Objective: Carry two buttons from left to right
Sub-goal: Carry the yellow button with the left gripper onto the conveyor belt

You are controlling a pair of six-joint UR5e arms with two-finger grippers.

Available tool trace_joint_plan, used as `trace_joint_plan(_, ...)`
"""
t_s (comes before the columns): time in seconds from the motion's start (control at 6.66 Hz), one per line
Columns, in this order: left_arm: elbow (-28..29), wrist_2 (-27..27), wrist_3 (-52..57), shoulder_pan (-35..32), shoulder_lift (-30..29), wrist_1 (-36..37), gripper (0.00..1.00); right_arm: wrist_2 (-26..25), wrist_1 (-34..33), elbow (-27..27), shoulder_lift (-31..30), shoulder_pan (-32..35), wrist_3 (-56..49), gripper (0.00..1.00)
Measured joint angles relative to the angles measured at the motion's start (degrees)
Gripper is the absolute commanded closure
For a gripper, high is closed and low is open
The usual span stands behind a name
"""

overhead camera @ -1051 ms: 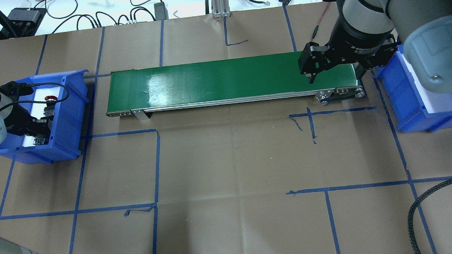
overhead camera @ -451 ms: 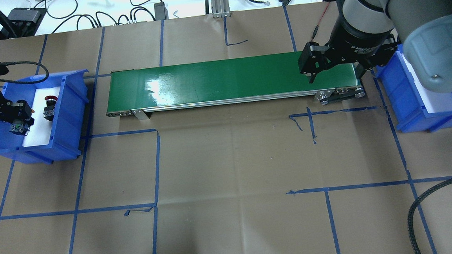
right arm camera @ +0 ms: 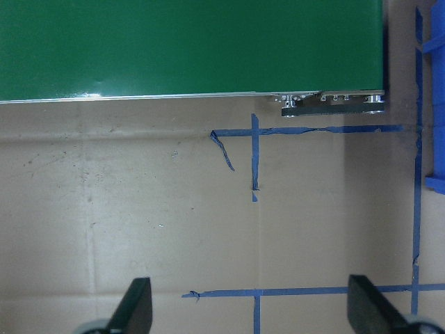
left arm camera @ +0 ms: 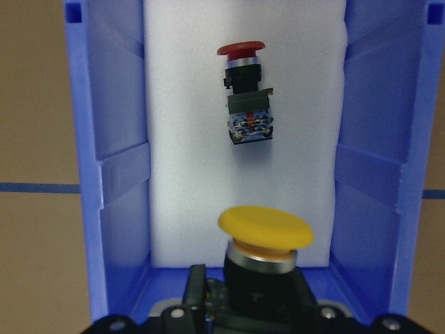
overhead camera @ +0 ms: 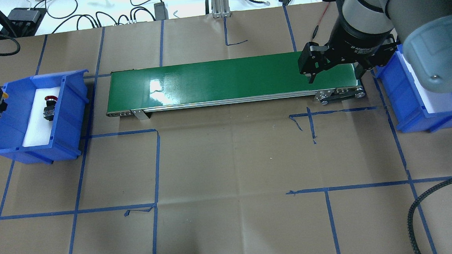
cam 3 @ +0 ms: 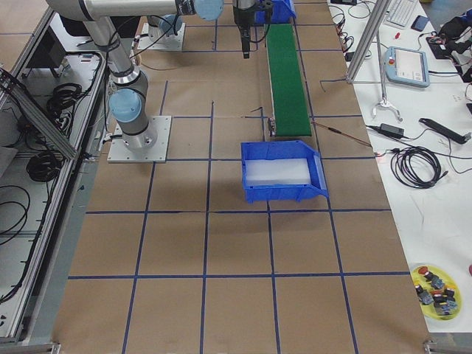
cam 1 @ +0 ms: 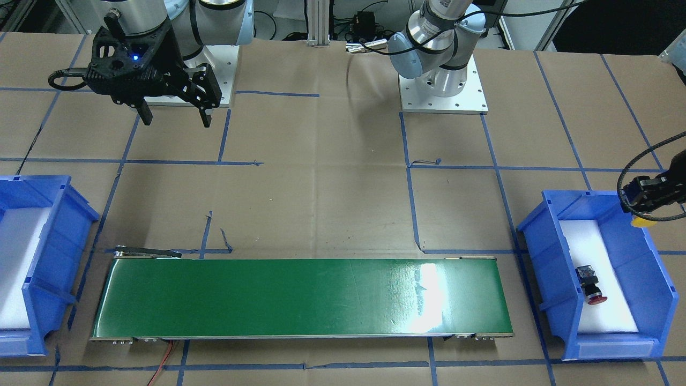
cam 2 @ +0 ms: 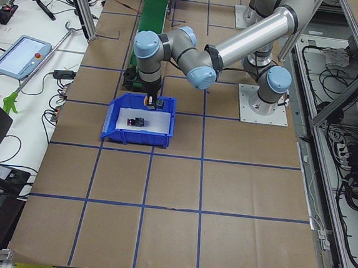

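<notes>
Overhead exterior: conveyor (overhead camera: 231, 79) (green) between blue bins (overhead camera: 68, 113) (overhead camera: 400, 96)

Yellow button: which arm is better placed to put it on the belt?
Left. The left tool grips the yellow button above the blue bin's rim beside the belt; the right tool hangs open, empty, near the belt's far end.

I work in a robotics lab. My left arm (cam 2: 249, 43) and right arm (cam 3: 127, 110) are bolted by white plates (cam 1: 444, 91) to a wide table (overhead camera: 228, 162) covered in brown paper and squared off with blue tape (overhead camera: 156, 166). A green conveyor belt (overhead camera: 223, 78) lies between one blue bin (overhead camera: 70, 109) and another (overhead camera: 398, 96). Aluminium posts (cam 2: 80, 3) stand at the edges. A white bench (cam 2: 25, 26) alongside holds a control tablet (cam 2: 20, 54), and cables (overhead camera: 86, 17) and cable bundles (cam 2: 351, 174) trail around.
</notes>
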Motion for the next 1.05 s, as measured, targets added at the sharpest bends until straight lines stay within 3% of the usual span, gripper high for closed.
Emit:
trace_joint_plan(0.6,8.91,-0.54,-18.58,-16.36,-5.18,-0.16,1.0,0.09,-0.1,0.04,0.01,0.0,-0.16,0.0)
trace_joint_plan(1.05,9.67,-0.44,-27.56,-26.31,-10.49,1.77,1.0,0.17,-0.19,-0.05,1.35,-0.09,-0.26,0.0)
